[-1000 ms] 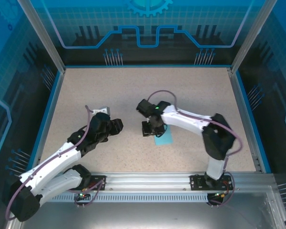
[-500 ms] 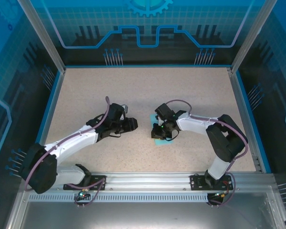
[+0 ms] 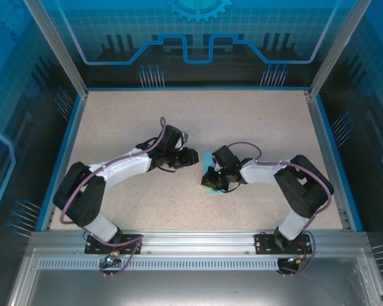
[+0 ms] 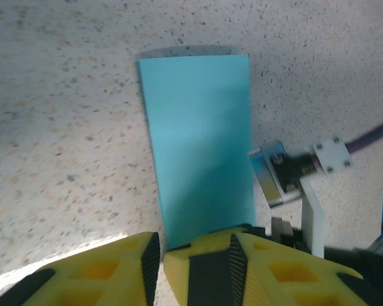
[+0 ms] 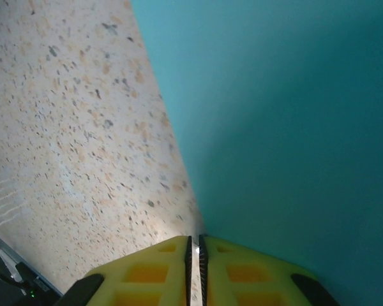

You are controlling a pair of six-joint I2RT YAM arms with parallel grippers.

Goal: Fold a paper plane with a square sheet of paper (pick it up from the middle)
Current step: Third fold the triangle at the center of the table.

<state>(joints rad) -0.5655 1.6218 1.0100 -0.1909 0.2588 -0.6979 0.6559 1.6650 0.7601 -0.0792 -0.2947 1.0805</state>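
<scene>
The square sheet of paper point(image 4: 198, 140) is light blue and lies on the table as a flat, narrow rectangle, apparently folded in half. In the top view my right gripper covers most of the paper point(image 3: 207, 189). My left gripper point(image 4: 156, 239) is in the air just left of the paper, its yellow fingers a narrow gap apart. From above, the left gripper point(image 3: 191, 156) points right towards the sheet. My right gripper point(image 5: 193, 241) is low over the table, jaws together with a thin slit. The paper's point(image 5: 293, 127) edge runs to its tips, and I cannot tell whether it is pinched. It sits at the sheet's lower part point(image 3: 210, 180).
The speckled beige table point(image 3: 147, 115) has a blue raised rim point(image 3: 64, 153) and metal frame posts at its sides. The right arm's wrist camera mount point(image 4: 277, 172) stands just beside the paper's right edge. Both grippers are close together at the table's middle.
My left arm has stretched to the right, bringing its gripper close to the paper. My right gripper has dropped low onto the sheet's edge and its jaws have narrowed.
</scene>
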